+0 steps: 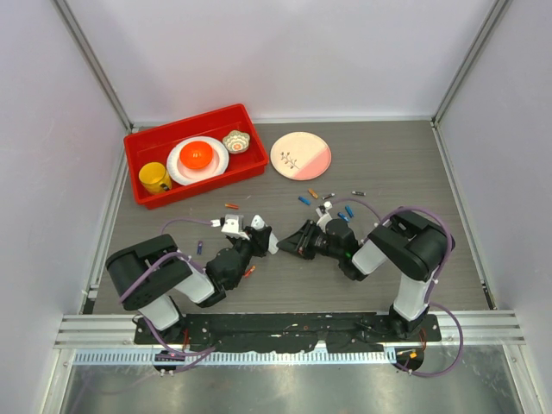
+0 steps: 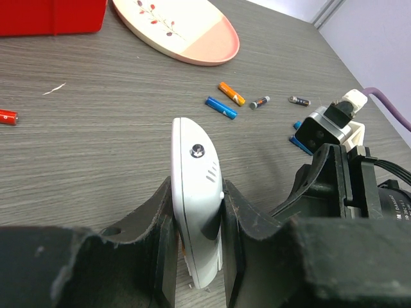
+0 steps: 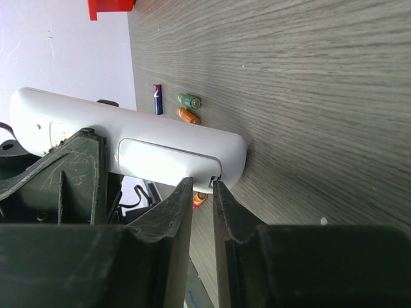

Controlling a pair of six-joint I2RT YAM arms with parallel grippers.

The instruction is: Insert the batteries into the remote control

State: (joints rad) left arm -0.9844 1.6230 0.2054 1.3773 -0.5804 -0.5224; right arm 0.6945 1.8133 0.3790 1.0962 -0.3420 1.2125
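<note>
Top external view, loading stage. The left end effector (image 2: 196,215) is clamped on the slim white rectangular remote control (image 2: 196,163), which it holds on edge near the centre of the grey wood-grain bench (image 1: 388,164). The right end effector (image 3: 203,189) has its fingers nearly together at the end of the white battery cover (image 3: 164,160), which is not yet off. Whether they nip its lip cannot be told. The step in hand appears to be opening the bay, so the next move calls for sliding the cover free. Small cylindrical batteries (image 1: 304,200) lie loose at 1 o'clock of the remote. Plain white walls (image 1: 285,52) enclose the bench.
</note>
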